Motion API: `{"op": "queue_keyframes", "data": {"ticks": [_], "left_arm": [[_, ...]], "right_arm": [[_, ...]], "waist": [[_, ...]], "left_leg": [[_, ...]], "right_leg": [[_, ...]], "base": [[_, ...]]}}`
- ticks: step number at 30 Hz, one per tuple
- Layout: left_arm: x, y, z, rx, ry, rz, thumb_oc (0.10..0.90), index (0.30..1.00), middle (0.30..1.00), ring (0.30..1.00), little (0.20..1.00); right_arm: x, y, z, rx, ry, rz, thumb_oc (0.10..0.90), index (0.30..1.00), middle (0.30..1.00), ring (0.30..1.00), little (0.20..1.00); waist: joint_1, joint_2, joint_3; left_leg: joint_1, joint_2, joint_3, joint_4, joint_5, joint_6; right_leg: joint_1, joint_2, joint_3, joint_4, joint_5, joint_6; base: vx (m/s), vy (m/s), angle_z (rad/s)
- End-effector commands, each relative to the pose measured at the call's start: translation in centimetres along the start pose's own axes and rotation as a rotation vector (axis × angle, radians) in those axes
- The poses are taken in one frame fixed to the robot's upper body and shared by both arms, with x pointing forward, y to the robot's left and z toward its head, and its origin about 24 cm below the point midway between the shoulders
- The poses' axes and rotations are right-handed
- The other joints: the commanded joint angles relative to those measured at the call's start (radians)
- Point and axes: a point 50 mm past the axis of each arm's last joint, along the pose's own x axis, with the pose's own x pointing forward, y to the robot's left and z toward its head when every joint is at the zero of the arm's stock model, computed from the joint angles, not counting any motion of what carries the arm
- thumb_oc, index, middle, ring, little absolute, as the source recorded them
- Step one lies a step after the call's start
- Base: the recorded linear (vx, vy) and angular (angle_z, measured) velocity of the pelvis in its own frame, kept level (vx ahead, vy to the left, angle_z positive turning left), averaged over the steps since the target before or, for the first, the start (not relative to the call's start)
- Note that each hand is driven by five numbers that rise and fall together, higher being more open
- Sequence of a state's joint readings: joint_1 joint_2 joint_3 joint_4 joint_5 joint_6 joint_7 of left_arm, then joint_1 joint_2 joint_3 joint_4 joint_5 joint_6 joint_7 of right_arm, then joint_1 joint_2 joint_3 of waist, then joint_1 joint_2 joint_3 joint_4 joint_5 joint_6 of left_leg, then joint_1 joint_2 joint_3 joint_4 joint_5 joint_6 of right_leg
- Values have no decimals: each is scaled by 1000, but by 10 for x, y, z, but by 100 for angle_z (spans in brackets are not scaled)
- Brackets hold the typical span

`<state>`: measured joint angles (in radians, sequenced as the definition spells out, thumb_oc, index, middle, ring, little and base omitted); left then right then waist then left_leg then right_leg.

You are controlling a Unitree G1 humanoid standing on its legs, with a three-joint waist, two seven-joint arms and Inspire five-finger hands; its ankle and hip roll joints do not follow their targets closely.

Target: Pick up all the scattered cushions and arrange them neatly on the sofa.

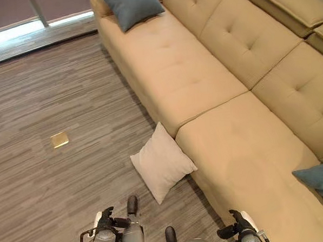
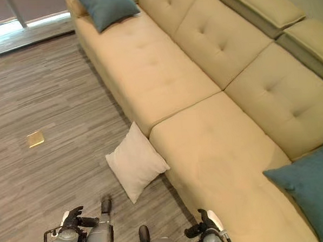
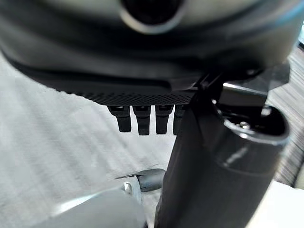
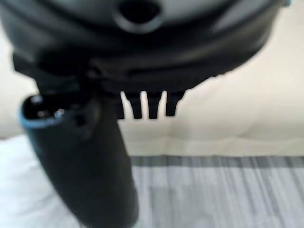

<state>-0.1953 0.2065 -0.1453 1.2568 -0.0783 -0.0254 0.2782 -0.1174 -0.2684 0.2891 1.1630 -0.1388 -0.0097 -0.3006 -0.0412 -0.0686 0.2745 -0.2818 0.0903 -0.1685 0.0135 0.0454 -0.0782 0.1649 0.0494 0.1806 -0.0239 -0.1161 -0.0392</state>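
Both hands hang low near the robot, holding nothing. The left hand (image 1: 104,224) has its fingers (image 3: 142,124) straight and relaxed, over bare wood floor (image 1: 52,94). The right hand (image 1: 242,225) is likewise loose, fingers (image 4: 151,108) straight, by the sofa's (image 1: 214,96) front edge. No writing can be read anywhere. Ahead, a white cushion (image 1: 162,161) lies on the floor, one corner touching the sofa front. A teal cushion (image 1: 132,7) rests on the far seat; another (image 2: 311,186) sits on the near seat at right. A small brass plate (image 1: 59,139) is set in the open floor to the left.
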Motion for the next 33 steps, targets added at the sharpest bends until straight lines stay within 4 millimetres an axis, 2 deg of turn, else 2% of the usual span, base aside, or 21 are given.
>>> {"op": "queue_keyframes", "data": {"ticks": [1, 4, 7, 8, 9, 10, 11, 12, 13, 14, 15, 17, 18, 20, 21, 23, 25, 27, 29, 32, 33], "left_arm": [[-12, -5, -53, 91, 151, 0, 800, 900, 900, 900, 900], [-11, 4, -56, 139, 154, 13, 800, 900, 900, 900, 900], [-8, 11, -52, 135, 147, 33, 800, 900, 900, 900, 900], [-4, 21, -44, 109, 133, 69, 800, 900, 900, 900, 900], [-4, 21, -44, 109, 133, 69, 800, 900, 900, 900, 900], [-2, 26, -40, 99, 122, 86, 800, 900, 900, 900, 900], [1, 36, -29, 77, 97, 115, 800, 900, 900, 900, 900], [1, 36, -29, 77, 97, 115, 800, 900, 900, 900, 900], [4, 45, -16, 75, 49, 156, 800, 900, 900, 900, 900], [4, 45, -16, 75, 49, 156, 800, 900, 900, 900, 900], [7, 52, -4, 60, 7, 184, 800, 900, 900, 900, 900], [11, 70, 32, -4, -98, 254, 800, 900, 900, 900, 900], [9, 82, 70, -44, -232, 311, 800, 900, 900, 900, 900], [6, 98, 107, -136, -336, 356, 800, 900, 900, 900, 900], [6, 98, 107, -137, -337, 357, 800, 900, 900, 900, 900], [2, 118, 127, -243, -398, 352, 800, 900, 900, 900, 900], [-13, 165, 170, -341, -516, 453, 800, 900, 900, 900, 900], [-28, 187, 197, -362, -605, 510, 800, 900, 900, 900, 900], [-44, 205, 225, -407, -693, 553, 800, 900, 900, 900, 900], [-69, 216, 263, -548, -828, 537, 800, 900, 900, 900, 900], [-70, 217, 264, -550, -830, 537, 800, 900, 900, 900, 900]], "right_arm": [[-4, -3, -18, 4, 30, -27, 800, 900, 900, 900, 900], [-7, 7, -18, 11, 37, 5, 800, 900, 900, 900, 900], [-7, 10, -14, 22, 29, 18, 800, 900, 900, 900, 900], [-3, 5, 1, 58, -16, -3, 800, 900, 900, 900, 900], [-3, 5, 1, 58, -16, -3, 800, 900, 900, 900, 900], [-2, 1, 11, 82, -51, -21, 800, 900, 900, 900, 900], [1, -12, 32, 141, -130, -68, 800, 900, 900, 900, 900], [1, -12, 32, 141, -130, -68, 800, 900, 900, 900, 900], [3, -27, 52, 156, -203, -116, 800, 900, 900, 900, 900], [3, -27, 52, 156, -203, -116, 800, 900, 900, 900, 900], [4, -38, 67, 163, -260, -150, 800, 900, 900, 900, 900], [3, -58, 95, 185, -365, -208, 800, 900, 900, 900, 900], [-1, -77, 116, 190, -459, -260, 800, 900, 900, 900, 900], [-5, -94, 140, 191, -533, -299, 800, 900, 900, 900, 900], [-5, -94, 141, 191, -535, -299, 800, 900, 900, 900, 900], [-11, -106, 162, 174, -616, -308, 800, 900, 900, 900, 900], [-16, -118, 187, 173, -676, -321, 800, 900, 900, 900, 900], [-23, -123, 204, 177, -728, -328, 800, 900, 900, 900, 900], [-29, -128, 218, 206, -772, -341, 800, 900, 900, 900, 900], [-32, -131, 233, 307, -782, -337, 800, 900, 900, 900, 900], [-33, -132, 234, 309, -784, -338, 800, 900, 900, 900, 900]], "waist": [[14, -8, -51], [3, -28, -73], [1, -32, -69], [-1, -31, -45], [0, -32, -45], [-3, -27, -32], [-2, -17, -16], [-3, -17, -16], [18, -17, 1], [18, -17, 2], [31, -16, 12], [37, -33, 47], [48, -41, 75], [44, -41, 98], [44, -41, 97], [44, -40, 100], [31, -37, 130], [22, -40, 150], [10, -41, 170], [-2, -37, 189], [-2, -37, 188]], "left_leg": [[24, 13, 20, -1, 57, -9], [66, -24, 67, -5, 31, 28], [91, -38, 100, -6, 3, 55], [103, -38, 146, 3, -17, 73], [101, -39, 147, 4, -17, 73], [105, -28, 168, 7, -23, 75], [102, -16, 208, 12, -39, 76], [102, -16, 206, 13, -40, 76], [88, -7, 256, 25, -52, 70], [89, -7, 256, 25, -52, 70], [69, 1, 273, 31, -56, 66], [8, -4, 290, 82, -82, 51], [-70, -26, 303, 118, -81, 43], [-119, -29, 297, 120, -67, 40], [-121, -28, 297, 121, -67, 40], [-159, -24, 306, 119, -56, 33], [-215, -11, 307, 141, -44, 20], [-258, -4, 304, 157, -40, 13], [-312, 1, 302, 182, -39, 9], [-404, 9, 293, 218, -39, 7], [-409, 9, 293, 221, -40, 7]], "right_leg": [[-84, -38, -55, 190, -93, 71], [-123, -83, -18, 242, -66, 117], [-177, -113, -12, 326, -32, 143], [-272, -159, -57, 451, 84, 167], [-274, -159, -56, 454, 83, 167], [-315, -180, -97, 492, 103, 169], [-344, -236, -211, 475, 89, 151], [-343, -236, -213, 474, 89, 151], [-326, -304, -349, 379, 76, 145], [-325, -304, -349, 378, 76, 145], [-331, -320, -405, 331, 73, 143], [-341, -307, -434, 245, 55, 162], [-344, -299, -424, 161, 77, 180], [-414, -284, -381, 179, 96, 176], [-418, -283, -380, 180, 96, 176], [-452, -284, -386, 156, 116, 178], [-514, -277, -380, 167, 117, 174], [-561, -280, -376, 178, 116, 171], [-624, -277, -366, 200, 116, 169], [-721, -278, -352, 246, 110, 164], [-727, -279, -352, 249, 109, 164]], "base": [[256, 334, -56], [231, 319, -34], [120, 296, -45], [14, 262, -46], [-39, 228, -78], [-48, 196, -68], [-46, 196, -58], [-101, 216, -45], [-73, 87, -49], [-141, 103, -89], [-74, 5, -78], [-215, -23, -58], [-294, -22, -37], [-158, -11, -15], [-55, -16, -11], [-50, -18, -35], [-80, -48, -31], [-74, -54, -12], [-67, -69, -4], [-51, -36, -1], [-49, -24, 1]]}}
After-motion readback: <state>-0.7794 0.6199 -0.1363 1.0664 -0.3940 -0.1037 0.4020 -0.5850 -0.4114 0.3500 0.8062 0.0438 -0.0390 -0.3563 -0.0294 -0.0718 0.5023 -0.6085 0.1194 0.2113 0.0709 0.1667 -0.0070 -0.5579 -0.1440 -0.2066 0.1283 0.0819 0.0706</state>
